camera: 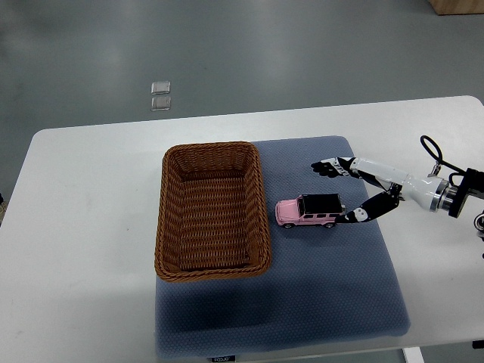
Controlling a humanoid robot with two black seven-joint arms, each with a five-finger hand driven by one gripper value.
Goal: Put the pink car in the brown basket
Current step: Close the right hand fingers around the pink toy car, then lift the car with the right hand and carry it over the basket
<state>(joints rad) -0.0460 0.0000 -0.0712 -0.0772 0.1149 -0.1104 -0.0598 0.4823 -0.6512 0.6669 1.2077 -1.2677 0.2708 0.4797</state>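
We are seeing the brown basket point(212, 210) lying open on top, nothing inside blocking entry. Its woven right wall is standing between the pink car point(310, 211) and the interior. Bare blue mat point(325, 295) and worktop point(83, 227) are lying around them.

Right hand point(355, 193) of white-and-black jointed fingers: arm cut off by right picture edge past silver wrist. White rectangular table point(83, 227): near edge and right corners cut by frame. Blue-grey textured mat point(325, 287): left part hidden under brown woven wicker basket point(212, 210); label at near edge too small to read. Two small clear square objects point(160, 96) on grey floor: too small to identify.
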